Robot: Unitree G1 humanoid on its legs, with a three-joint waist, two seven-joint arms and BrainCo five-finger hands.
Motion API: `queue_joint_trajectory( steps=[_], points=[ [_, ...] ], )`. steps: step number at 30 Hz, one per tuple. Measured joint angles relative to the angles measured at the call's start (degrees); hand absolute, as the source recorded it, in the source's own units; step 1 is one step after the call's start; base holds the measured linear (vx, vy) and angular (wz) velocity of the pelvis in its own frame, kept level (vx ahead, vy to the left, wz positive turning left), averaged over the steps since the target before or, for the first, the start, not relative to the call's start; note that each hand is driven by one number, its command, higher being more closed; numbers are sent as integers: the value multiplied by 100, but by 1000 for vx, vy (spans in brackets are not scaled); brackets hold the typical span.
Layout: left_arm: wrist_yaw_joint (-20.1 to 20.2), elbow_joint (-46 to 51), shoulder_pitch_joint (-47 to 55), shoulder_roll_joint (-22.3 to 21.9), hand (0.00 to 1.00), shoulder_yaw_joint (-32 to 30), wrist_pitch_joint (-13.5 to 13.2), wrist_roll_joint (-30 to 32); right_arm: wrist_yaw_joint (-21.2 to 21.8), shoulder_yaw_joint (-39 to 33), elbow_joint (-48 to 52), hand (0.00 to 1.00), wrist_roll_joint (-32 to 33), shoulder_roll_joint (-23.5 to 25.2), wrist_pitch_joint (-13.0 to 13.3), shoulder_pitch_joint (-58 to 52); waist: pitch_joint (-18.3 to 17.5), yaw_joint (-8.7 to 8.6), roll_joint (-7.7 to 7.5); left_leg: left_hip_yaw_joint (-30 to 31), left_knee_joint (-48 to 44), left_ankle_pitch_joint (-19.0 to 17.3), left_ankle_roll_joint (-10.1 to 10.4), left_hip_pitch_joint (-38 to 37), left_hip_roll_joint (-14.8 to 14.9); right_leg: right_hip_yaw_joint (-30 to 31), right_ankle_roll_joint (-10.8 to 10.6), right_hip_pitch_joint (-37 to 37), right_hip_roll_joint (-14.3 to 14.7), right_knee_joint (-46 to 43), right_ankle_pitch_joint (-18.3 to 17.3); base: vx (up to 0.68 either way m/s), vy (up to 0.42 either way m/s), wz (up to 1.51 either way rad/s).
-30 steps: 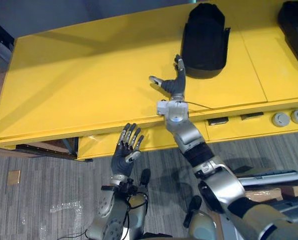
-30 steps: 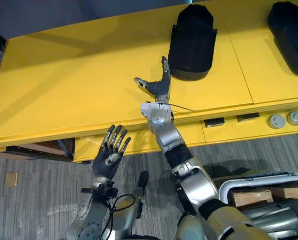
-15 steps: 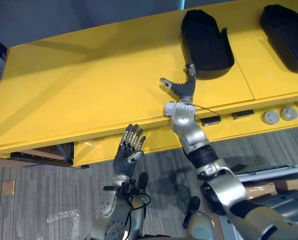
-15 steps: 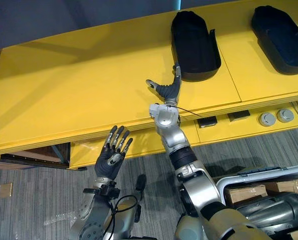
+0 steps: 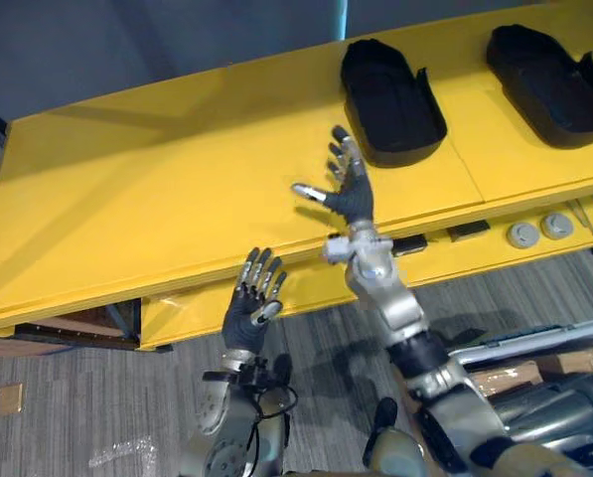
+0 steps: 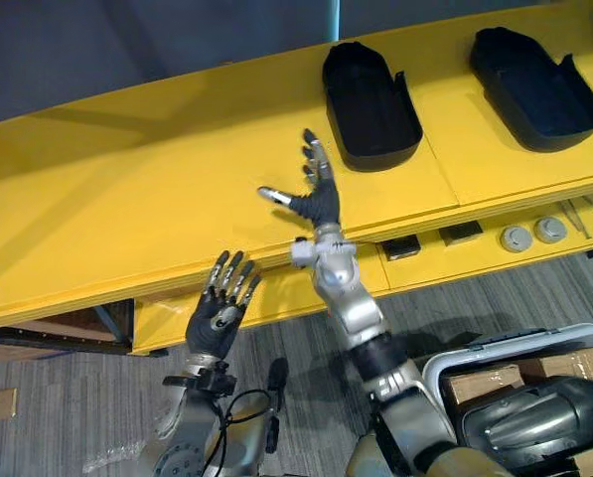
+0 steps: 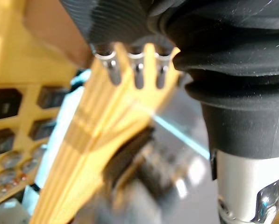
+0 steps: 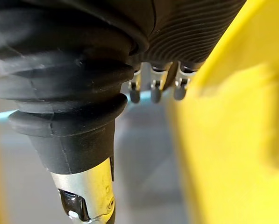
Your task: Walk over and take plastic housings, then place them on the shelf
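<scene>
Black plastic housing lies hollow side up on the far part of the yellow worktop. I note a second housing to its right, well apart from it. My right hand is over the front part of the worktop, fingers straight and spread, thumb out to the left, holding nothing; it is near the first housing but not touching it. My left hand is before the worktop's front edge, above the grey floor, fingers straight, empty.
</scene>
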State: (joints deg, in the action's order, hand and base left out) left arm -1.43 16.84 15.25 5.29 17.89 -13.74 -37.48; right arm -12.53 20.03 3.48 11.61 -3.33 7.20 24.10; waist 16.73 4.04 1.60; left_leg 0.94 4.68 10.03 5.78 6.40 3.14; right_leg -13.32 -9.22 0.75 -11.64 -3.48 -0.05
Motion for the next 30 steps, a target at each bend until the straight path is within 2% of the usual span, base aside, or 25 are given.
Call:
queue_joint_trajectory(
  steps=[2,4,5,7,12,14,16,18,20,21,22,23,24,25,26,28,29,30],
  points=[
    [43,18,38,59,0,-72,-50,39,112,-46,627,0,-1,-117,131,-579,-120,-56,-114,-141,1,-72,-13,-123,17,127,-5,-73,11,57,28,76,-17,-36],
    [64,127,37,128,0,-105,-65,294,212,-400,1280,0,103,-314,341,-1487,-326,-185,-275,-387,7,-176,-4,-259,38,382,3,-75,47,134,43,48,0,-54],
    [79,161,28,151,0,-98,-65,371,228,-546,1392,0,100,-364,377,-1706,-356,-218,-308,-453,27,-196,-9,-290,54,450,15,-62,57,145,36,13,4,-58],
    [200,280,19,186,0,-81,-65,481,242,-1049,1640,0,86,-490,410,-2475,-414,-403,-373,-698,34,-295,33,-432,110,659,19,-32,94,173,17,-16,-4,-55],
    [363,355,-36,216,0,198,-52,478,60,-1531,1772,0,-367,-454,351,-3888,-658,-782,-306,-1151,32,-360,66,-572,243,1078,63,122,217,233,114,17,-22,-52],
    [458,355,-63,227,0,373,-48,479,-52,-1753,1848,0,-388,-349,368,-4342,-693,-866,-280,-1405,31,-422,108,-687,311,1309,67,151,284,267,156,28,-37,-64],
    [478,355,-68,222,0,588,-67,487,-188,-2064,1931,0,-382,-196,394,-4669,-768,-1104,-263,-1717,29,-516,154,-777,384,1614,39,233,372,356,226,19,-37,-72],
    [334,354,-97,217,0,648,-90,546,-231,-2148,1996,0,-379,-145,404,-4776,-787,-1209,-249,-1923,24,-578,191,-838,423,1846,53,303,431,408,278,21,-26,-67],
    [-45,354,-258,211,0,719,-136,715,-238,-2226,2026,0,-314,-102,417,-4864,-817,-1401,-223,-2118,1,-647,249,-853,465,2048,30,389,490,450,364,34,-25,-62],
    [-237,354,-363,209,0,698,-174,747,-231,-2227,2020,0,-280,-100,417,-4865,-817,-1427,-222,-2164,-77,-693,247,-831,474,2164,24,454,520,453,410,34,-21,-64],
    [-477,352,-459,218,0,575,-242,869,-197,-2224,2014,0,-277,-114,419,-4826,-795,-1386,-259,-1796,-684,-1061,185,-593,489,2371,64,532,552,433,468,45,-19,-99],
    [-678,391,-472,111,0,340,-288,911,-84,-2198,2011,0,-275,-205,436,-4708,-761,-1240,-183,-826,-1436,-1649,182,-319,531,2675,58,591,691,444,534,26,8,-120],
    [-786,450,-459,45,0,195,-294,914,-29,-2157,1988,0,-275,-288,450,-4597,-721,-1154,-101,-377,-1719,-1935,206,-277,552,2864,49,595,774,460,561,-14,138,-154],
    [-950,555,-325,24,0,-15,-297,915,41,-2037,1846,0,-277,-480,560,-4367,-698,-1050,16,197,-2075,-2390,351,-231,551,3156,31,607,919,516,588,-46,224,-133],
    [-978,595,-199,58,0,-197,-298,911,52,-1906,1627,0,-275,-571,597,-4168,-727,-1039,85,266,-2342,-2651,303,-215,477,3346,-4,604,958,519,607,-49,255,-106],
    [-953,693,-100,90,0,-284,-305,910,11,-1747,1525,0,-120,-571,599,-4139,-728,-1034,85,262,-2647,-2885,216,-97,387,3418,-49,636,902,488,585,-47,186,-31],
    [-935,747,-100,100,0,-306,-352,911,-17,-1667,1491,0,-7,-565,598,-4149,-744,-1042,105,253,-2824,-2987,180,-20,345,3446,-76,723,881,410,566,-72,228,-16],
    [-902,810,-115,89,0,-307,-461,916,-41,-1519,1390,0,112,-546,595,-4172,-711,-987,57,220,-3038,-3049,119,122,287,3536,-139,868,883,229,509,-68,250,-19]
  ],
)
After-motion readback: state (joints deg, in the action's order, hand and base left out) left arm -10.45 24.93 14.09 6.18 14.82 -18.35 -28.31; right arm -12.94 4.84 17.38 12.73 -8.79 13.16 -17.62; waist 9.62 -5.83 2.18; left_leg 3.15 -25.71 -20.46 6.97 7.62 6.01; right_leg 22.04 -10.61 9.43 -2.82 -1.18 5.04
